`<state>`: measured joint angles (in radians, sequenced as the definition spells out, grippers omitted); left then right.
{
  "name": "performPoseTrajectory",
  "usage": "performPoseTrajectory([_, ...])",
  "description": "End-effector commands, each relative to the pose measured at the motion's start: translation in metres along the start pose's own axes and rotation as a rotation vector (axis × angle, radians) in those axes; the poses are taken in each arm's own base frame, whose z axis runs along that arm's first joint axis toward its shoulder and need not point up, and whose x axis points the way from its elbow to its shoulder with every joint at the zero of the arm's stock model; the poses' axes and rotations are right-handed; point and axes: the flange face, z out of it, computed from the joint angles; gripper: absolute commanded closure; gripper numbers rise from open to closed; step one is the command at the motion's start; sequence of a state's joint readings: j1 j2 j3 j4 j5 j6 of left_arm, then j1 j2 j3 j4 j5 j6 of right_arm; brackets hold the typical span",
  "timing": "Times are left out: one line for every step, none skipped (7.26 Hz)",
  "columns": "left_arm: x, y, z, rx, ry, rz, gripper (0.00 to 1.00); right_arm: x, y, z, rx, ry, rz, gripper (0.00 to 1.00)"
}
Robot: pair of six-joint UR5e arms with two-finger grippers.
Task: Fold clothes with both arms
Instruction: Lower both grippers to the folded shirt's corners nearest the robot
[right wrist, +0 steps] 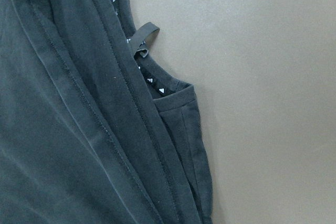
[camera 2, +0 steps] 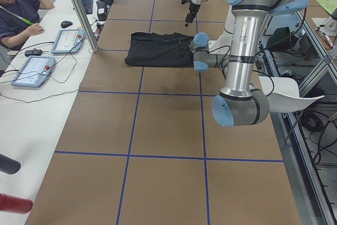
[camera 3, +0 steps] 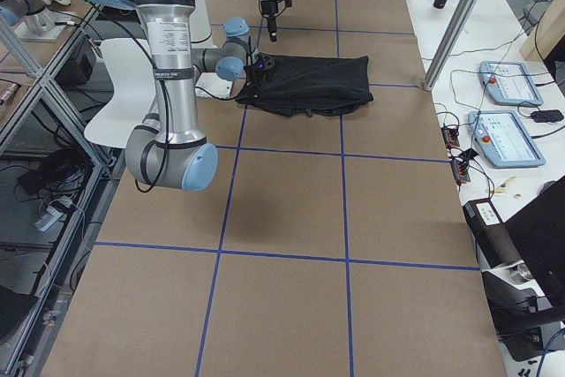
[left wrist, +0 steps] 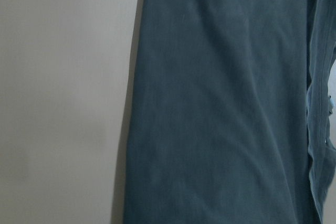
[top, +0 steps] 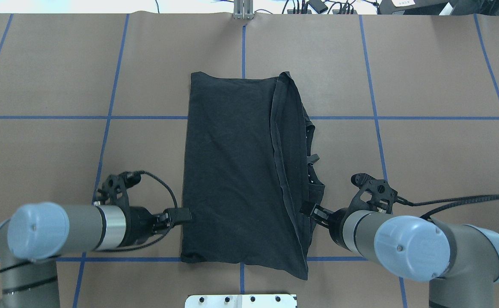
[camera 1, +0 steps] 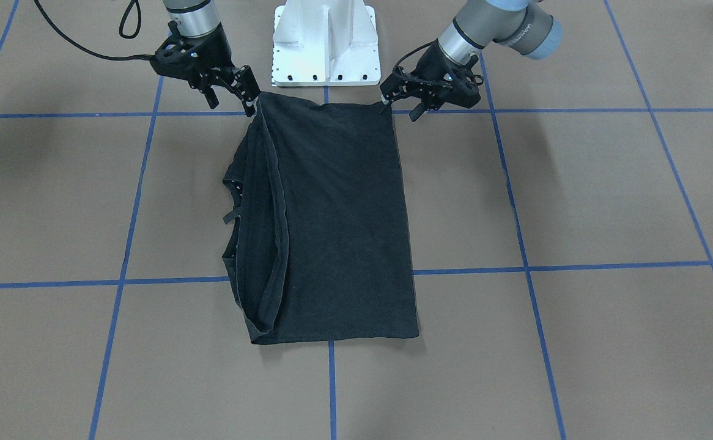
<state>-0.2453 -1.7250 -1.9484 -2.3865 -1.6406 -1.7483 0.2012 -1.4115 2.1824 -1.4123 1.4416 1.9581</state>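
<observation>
The T-shirt lay in the middle of the brown surface as a long black rectangle. Its plain side faced up and no print showed. In the front-facing view its long axis ran from the top of the frame to the bottom. The upper short edge sat just below the white pedestal base, and the lower one lay a little past the horizontal blue tape line. The frame-right side was a clean straight fold. Along the frame-left side the layers were uneven, with hem, sleeve and a neckline with a small loop poking out beyond the top layer.

The right end effector stood at the upper left corner of the cloth and the left end effector at the upper right corner. Each seemed spread, with one finger in the air near the corner and the other off to the outside. Neither appeared clamped on fabric, though the wrist views showed only cloth and surface.

They were probably placed there because the lengthwise folds looked done. Taking both corners of one short edge together would let the arms carry it evenly toward the opposite edge and halve the length.
</observation>
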Motion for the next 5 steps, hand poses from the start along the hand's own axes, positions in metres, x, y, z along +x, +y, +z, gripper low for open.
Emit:
performPoseTrajectory([-0.009, 0.03, 0.01, 0.019, 0.005, -0.134, 0.0, -0.002, 0.008, -0.003, 0.031, -0.073, 0.142, 0.04])
performPoseTrajectory([-0.012, 0.029, 0.014, 0.039, 0.0, -0.149, 0.01, 0.001, 0.007, -0.001, 0.036, -0.081, 0.146, 0.02])
performPoseTrajectory([-0.019, 0.029, 0.022, 0.042, -0.018, -0.148, 0.01, 0.002, 0.008, -0.001, 0.034, -0.08, 0.132, 0.01])
performPoseTrajectory([-0.02, 0.031, 0.029, 0.039, -0.025, -0.147, 0.01, 0.004, 0.013, -0.001, 0.026, -0.077, 0.108, 0.01])
performPoseTrajectory([-0.021, 0.036, 0.031, 0.03, -0.028, -0.145, 0.01, 0.004, 0.014, 0.0, 0.027, -0.075, 0.088, 0.01])
